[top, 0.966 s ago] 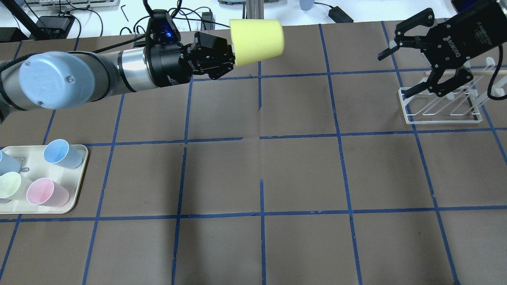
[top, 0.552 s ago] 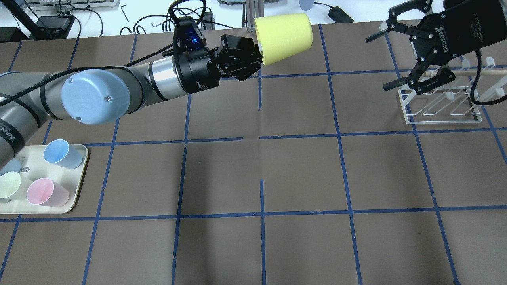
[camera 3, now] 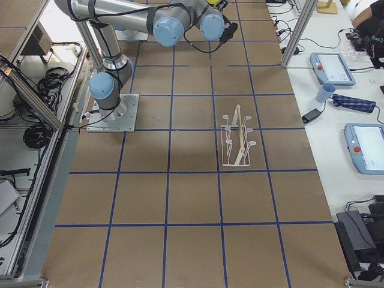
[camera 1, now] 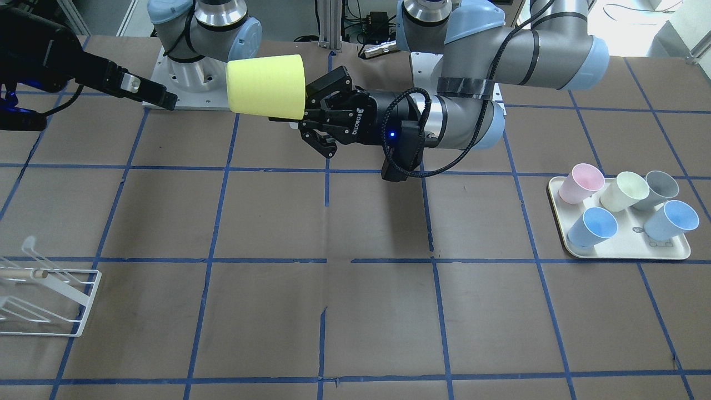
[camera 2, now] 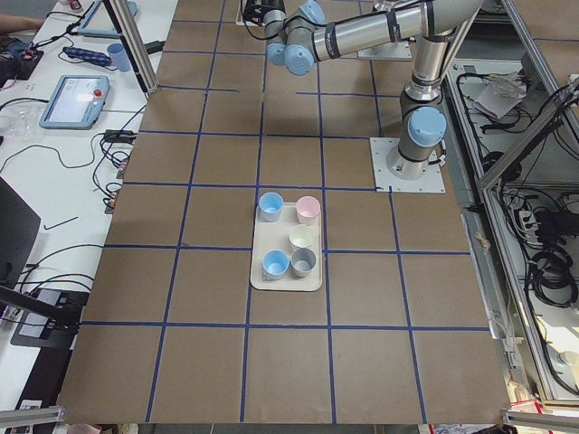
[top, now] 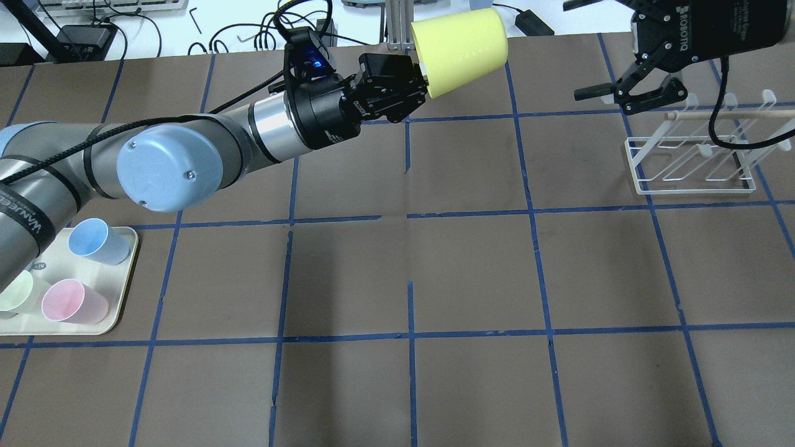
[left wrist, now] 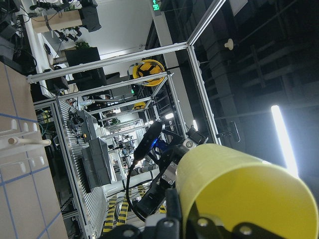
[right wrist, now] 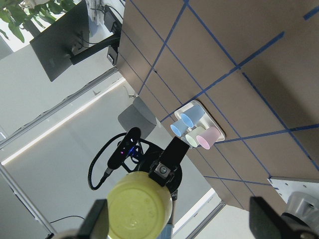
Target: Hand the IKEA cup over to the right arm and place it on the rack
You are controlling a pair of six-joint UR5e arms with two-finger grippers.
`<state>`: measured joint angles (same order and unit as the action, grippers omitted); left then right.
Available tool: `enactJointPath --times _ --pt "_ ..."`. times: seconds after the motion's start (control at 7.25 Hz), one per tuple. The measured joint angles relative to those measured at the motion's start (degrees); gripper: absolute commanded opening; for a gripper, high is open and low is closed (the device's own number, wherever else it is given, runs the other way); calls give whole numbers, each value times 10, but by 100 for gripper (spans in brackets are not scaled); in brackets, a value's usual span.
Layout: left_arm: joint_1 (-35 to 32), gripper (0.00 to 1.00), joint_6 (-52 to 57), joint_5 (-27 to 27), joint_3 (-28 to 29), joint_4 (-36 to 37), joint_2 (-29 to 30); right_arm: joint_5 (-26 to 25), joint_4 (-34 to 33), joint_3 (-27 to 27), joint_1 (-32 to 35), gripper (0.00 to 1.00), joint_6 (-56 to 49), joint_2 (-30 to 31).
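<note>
The lemon-yellow IKEA cup (top: 459,48) lies on its side in the air over the table's far edge. My left gripper (top: 424,84) is shut on its rim end. It also shows in the front view (camera 1: 266,86), held by the left gripper (camera 1: 303,111). My right gripper (top: 574,49) is open and empty, to the right of the cup and apart from it. In the right wrist view the cup's base (right wrist: 139,209) sits between the spread fingers (right wrist: 264,221). The white wire rack (top: 689,164) stands at the far right, below the right gripper.
A cream tray (top: 118,310) with blue, pink and pale cups sits at the left edge, under my left arm. It also shows in the front view (camera 1: 622,253). Cables and boxes lie beyond the table's far edge.
My left arm has swung the yellow cup to the right and farther back. My right gripper has risen off the rack and moved toward the far edge, still open.
</note>
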<state>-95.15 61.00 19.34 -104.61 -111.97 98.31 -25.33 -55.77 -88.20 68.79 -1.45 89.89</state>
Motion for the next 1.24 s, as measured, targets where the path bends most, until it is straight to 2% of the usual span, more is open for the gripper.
enactJointPath --times 0.41,1.24 --pt "-17 0 0 19 2 1 -2 59 -16 1 39 100 -7 3" --pt "-21 0 0 19 1 1 -5 64 -21 -1 70 100 -7 15"
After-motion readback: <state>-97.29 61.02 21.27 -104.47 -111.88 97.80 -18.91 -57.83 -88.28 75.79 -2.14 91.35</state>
